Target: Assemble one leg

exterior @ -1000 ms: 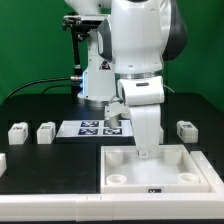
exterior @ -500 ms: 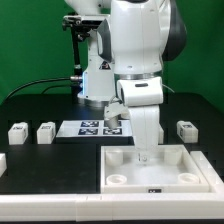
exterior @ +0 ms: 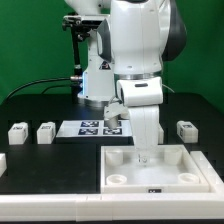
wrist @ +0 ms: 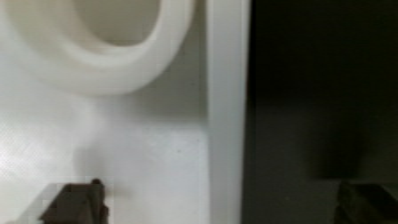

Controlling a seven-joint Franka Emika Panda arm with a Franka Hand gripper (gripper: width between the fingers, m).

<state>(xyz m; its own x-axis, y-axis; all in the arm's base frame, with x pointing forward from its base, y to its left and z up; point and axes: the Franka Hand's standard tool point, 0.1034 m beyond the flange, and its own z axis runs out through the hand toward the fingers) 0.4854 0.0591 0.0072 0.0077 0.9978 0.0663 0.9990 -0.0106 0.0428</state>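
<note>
Three small white legs with marker tags lie on the black table: two at the exterior view's left point(exterior: 17, 131) point(exterior: 46, 131) and one at its right point(exterior: 186, 129). My gripper point(exterior: 147, 152) points straight down at the back edge of the large white square tray-like part point(exterior: 190, 170). In the wrist view the gripper point(wrist: 222, 205) is open and holds nothing. One dark fingertip point(wrist: 75, 203) is over the white part point(wrist: 125, 140) near a round corner hole point(wrist: 116, 25). The other fingertip point(wrist: 368, 200) is over the black table.
The marker board point(exterior: 98, 127) lies behind the tray-like part, partly hidden by the arm. Another white piece point(exterior: 2, 161) shows at the exterior view's left edge. The robot base stands at the back, with a green backdrop behind it.
</note>
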